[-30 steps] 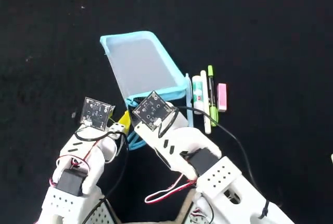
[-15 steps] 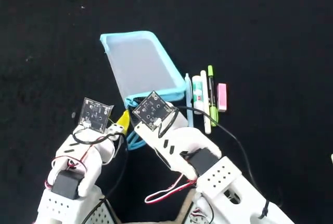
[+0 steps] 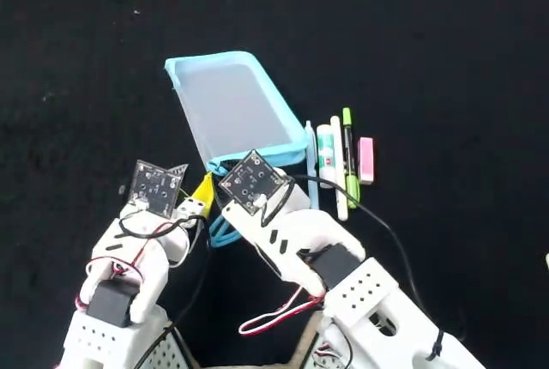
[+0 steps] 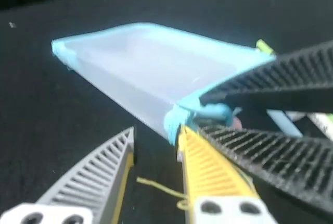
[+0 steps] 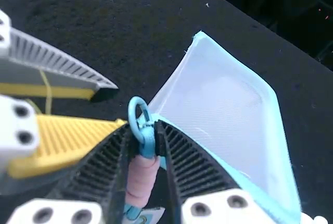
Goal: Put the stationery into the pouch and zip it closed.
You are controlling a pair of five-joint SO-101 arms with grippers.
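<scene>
Jaws of my right gripper (image 5: 143, 128) pinched the pouch's (image 3: 230, 105) near corner, seemingly its zip pull (image 5: 138, 113); left gripper (image 4: 156, 131) gaped wide alongside.

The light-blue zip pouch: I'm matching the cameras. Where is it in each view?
High view: light-blue zip pouch left of centre, beside the row of pens.
Left wrist view: pouch beyond the open left end effector.
Right wrist view: pouch corner pinched by the right end effector.
Shared landmark: the left end effector's yellow finger.

The right gripper (image 5: 141, 133) clamps the blue zipper pull (image 5: 138, 112) (something pink sits between the jaws); the pouch (image 5: 229, 104) stretches ahead, and the left gripper (image 5: 110, 105) is spread open just beside.
</scene>
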